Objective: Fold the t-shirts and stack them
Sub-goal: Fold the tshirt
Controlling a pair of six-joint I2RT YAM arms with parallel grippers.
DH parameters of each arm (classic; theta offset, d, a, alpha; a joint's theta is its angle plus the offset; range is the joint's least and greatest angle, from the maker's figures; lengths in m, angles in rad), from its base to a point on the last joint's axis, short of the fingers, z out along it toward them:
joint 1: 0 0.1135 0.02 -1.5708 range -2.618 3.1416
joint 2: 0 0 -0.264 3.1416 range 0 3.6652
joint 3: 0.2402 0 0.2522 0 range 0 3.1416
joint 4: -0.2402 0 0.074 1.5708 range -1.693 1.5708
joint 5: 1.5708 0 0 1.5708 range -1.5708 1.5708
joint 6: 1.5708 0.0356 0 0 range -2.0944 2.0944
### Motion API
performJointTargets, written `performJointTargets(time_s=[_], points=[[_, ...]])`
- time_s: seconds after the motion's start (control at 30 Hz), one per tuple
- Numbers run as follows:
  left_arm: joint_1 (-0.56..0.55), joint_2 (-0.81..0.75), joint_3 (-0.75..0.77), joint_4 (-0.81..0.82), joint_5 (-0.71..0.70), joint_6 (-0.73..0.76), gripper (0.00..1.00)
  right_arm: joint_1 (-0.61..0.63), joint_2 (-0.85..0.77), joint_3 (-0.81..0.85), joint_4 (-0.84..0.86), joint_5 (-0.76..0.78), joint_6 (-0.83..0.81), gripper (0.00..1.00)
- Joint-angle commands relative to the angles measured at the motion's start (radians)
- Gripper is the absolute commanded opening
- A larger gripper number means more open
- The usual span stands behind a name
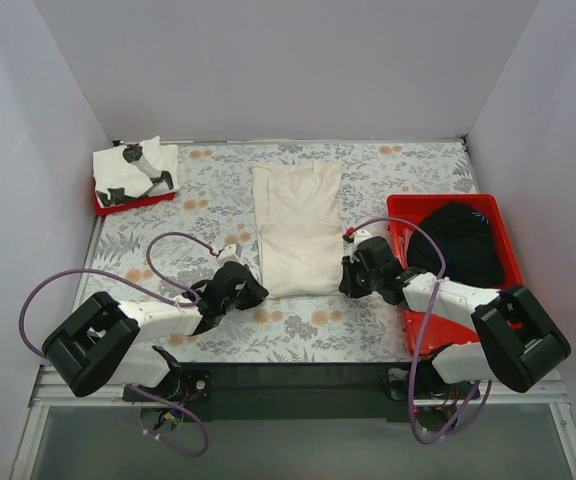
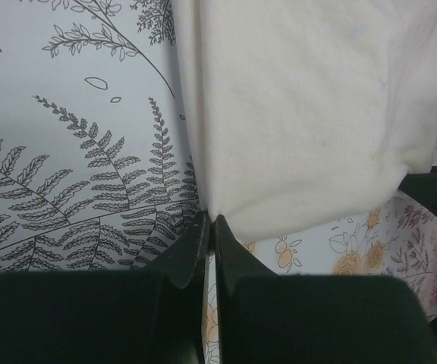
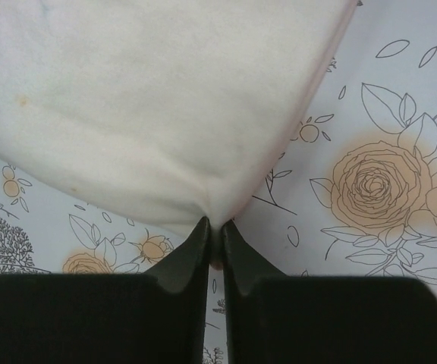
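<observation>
A cream-white t-shirt (image 1: 298, 226) lies folded into a long strip in the middle of the floral table. My left gripper (image 1: 251, 288) is shut on its near left corner (image 2: 211, 208). At the near right corner (image 3: 217, 216) my right gripper (image 1: 346, 280) is shut on the cloth as well. Both wrist views show the fabric pinched into the fingertips. A black t-shirt (image 1: 458, 240) lies bunched in the red tray (image 1: 398, 207) on the right. A white t-shirt with black marks (image 1: 133, 170) sits folded on a red tray (image 1: 133, 205) at the far left.
Grey walls close off the table on three sides. The floral tablecloth (image 1: 218, 190) spreads around the cream shirt. Purple cables (image 1: 173, 245) loop over both arms near the front edge.
</observation>
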Motion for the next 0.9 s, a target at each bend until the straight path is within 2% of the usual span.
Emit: performJointTargets(time_s=[0.0, 0.23, 0.43, 0.87], points=[[-0.014, 0.023, -0.043, -0.171, 0.031, 0.018, 0.0, 0.017, 0.015, -0.012, -0.052, 0.002, -0.001, 0.01], [-0.026, -0.065, -0.038, -0.232, 0.094, 0.049, 0.0, 0.049, -0.054, 0.004, -0.201, -0.013, -0.026, 0.01], [-0.08, -0.157, 0.011, -0.425, 0.143, 0.098, 0.0, 0.078, -0.172, 0.047, -0.438, -0.062, -0.073, 0.01], [-0.292, -0.247, 0.107, -0.669, 0.282, 0.043, 0.0, 0.253, -0.233, 0.113, -0.675, -0.28, 0.002, 0.01]])
